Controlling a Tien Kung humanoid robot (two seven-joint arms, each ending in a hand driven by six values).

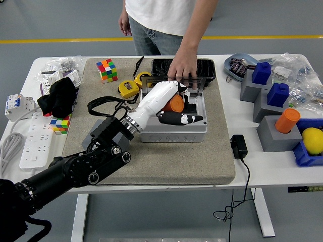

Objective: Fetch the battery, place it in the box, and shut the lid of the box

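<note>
- Head view: no print readable anywhere.
- Left hand grips orange battery over open grey box; its axis is unclear.
- Person's hand holds upright lid.

White table under beige mat

Single head view, mounted high on the robot's side, facing forward and down over the white bench. Near edge runs along the lower frame; far edge and grey floor with a yellow line fill the top. Middle distance; most of benchtop within frame.
</note>
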